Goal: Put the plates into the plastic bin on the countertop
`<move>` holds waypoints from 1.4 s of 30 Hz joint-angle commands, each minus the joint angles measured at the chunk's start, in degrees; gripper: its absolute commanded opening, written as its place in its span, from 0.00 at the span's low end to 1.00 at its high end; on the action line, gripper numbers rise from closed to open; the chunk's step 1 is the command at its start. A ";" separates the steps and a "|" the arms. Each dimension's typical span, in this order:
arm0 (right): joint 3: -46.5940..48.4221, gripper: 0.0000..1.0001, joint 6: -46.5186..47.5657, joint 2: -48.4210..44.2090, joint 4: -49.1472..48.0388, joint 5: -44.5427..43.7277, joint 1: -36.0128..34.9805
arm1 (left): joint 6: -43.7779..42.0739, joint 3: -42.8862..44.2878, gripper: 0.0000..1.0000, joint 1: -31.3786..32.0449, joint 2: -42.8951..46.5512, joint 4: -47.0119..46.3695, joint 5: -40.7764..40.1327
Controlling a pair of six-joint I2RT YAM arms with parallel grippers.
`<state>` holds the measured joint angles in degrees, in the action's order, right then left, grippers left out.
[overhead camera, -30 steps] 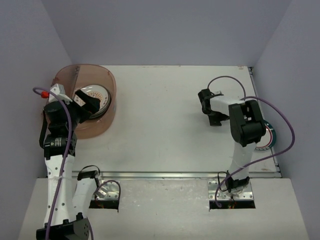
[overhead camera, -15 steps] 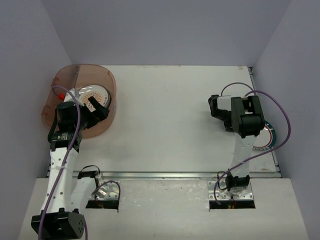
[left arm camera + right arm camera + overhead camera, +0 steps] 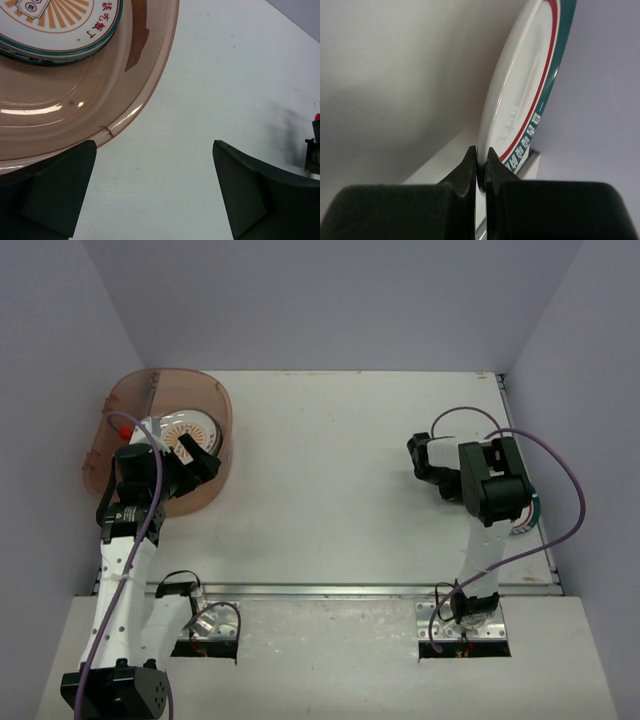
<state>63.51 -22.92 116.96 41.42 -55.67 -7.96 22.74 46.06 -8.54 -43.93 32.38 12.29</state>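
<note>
The reddish-brown plastic bin (image 3: 205, 390) stands at the far left of the white countertop (image 3: 340, 490). It holds a stack of plates, the top one (image 3: 185, 430) with an orange sunburst, teal rim and red lettering; this plate also shows in the left wrist view (image 3: 55, 25). My left gripper (image 3: 195, 458) hangs open and empty over the bin's near right rim (image 3: 150, 85), with its fingers (image 3: 65, 185) apart (image 3: 154, 144). My right gripper (image 3: 481, 156) is shut on the edge of a white plate with a teal-and-red lettered rim (image 3: 520, 100). It holds that plate on edge above the right side of the countertop; only a sliver (image 3: 528, 515) shows from above.
Grey walls enclose the countertop on the left, back and right. A metal front rail (image 3: 350, 590) runs along the near edge. Purple cables loop around the right arm (image 3: 490, 490). Part of the right arm shows at the edge of the left wrist view (image 3: 314, 150).
</note>
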 commanded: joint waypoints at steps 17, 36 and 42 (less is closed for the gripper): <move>-14.15 0.00 72.74 -25.49 -62.85 0.28 -56.68 | 1.78 6.05 1.00 0.62 -7.42 -4.87 18.18; -15.28 0.00 90.29 -32.91 -70.06 25.97 -72.02 | 0.54 -1.05 0.27 1.52 -11.97 -7.21 35.16; -13.92 0.41 88.76 -31.72 -70.16 26.62 -71.31 | 1.44 0.47 0.00 1.68 -11.55 -7.24 33.55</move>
<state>44.76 64.53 85.64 -20.64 -29.98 -79.82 24.26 45.28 -8.10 -56.61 25.39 44.66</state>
